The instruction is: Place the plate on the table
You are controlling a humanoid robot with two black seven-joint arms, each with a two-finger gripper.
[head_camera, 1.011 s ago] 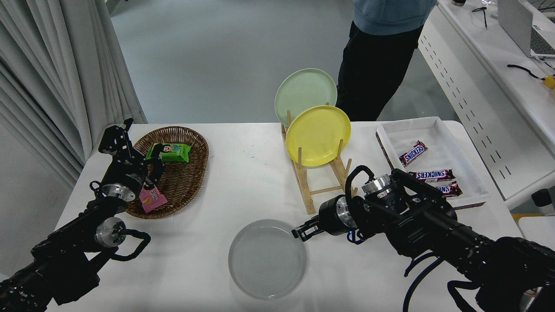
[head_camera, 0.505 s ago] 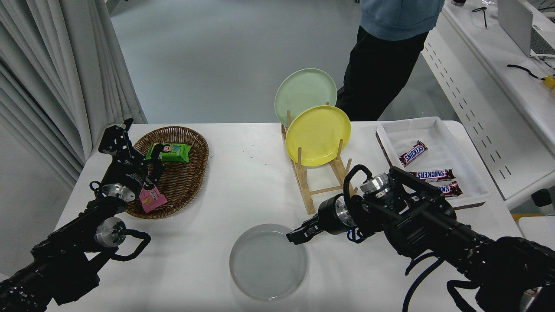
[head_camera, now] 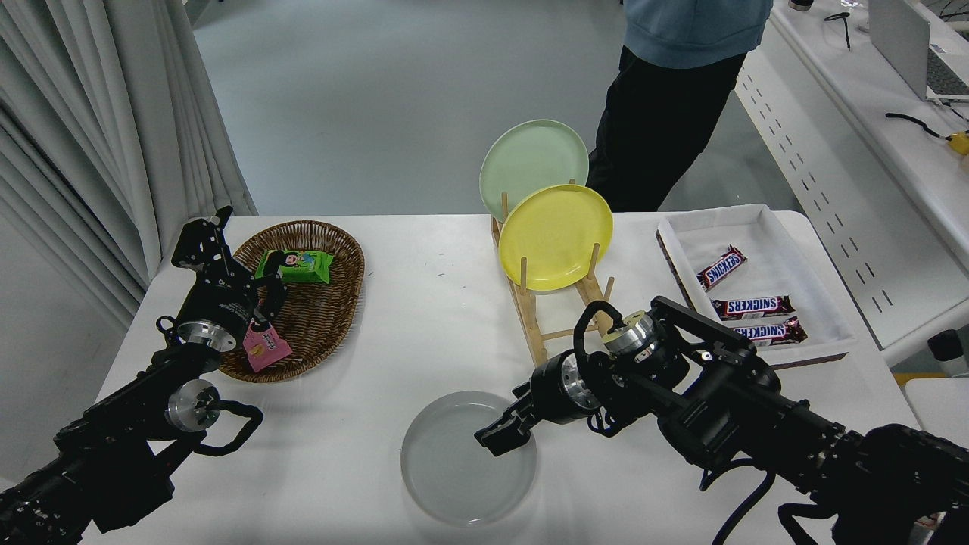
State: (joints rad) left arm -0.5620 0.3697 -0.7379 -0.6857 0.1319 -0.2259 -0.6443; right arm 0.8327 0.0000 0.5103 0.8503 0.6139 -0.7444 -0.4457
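The light-gray plate lies flat on the white table, near its front edge at the middle. My right gripper comes in from the right and hovers low over the plate's right part, inside the rim. Its jaws look slightly apart and hold nothing. My left arm is parked at the lower left, with its gripper beside the wicker basket.
A wooden rack behind the plate holds a yellow plate and a pale green plate. A wicker basket with snack packs stands at the left, and a white tray with chocolate bars at the right. A person stands at the far side.
My right gripper has moved left and down, from beside the plate's right rim to over its inside. The plate has shifted slightly toward the front edge. The left arm has not moved.
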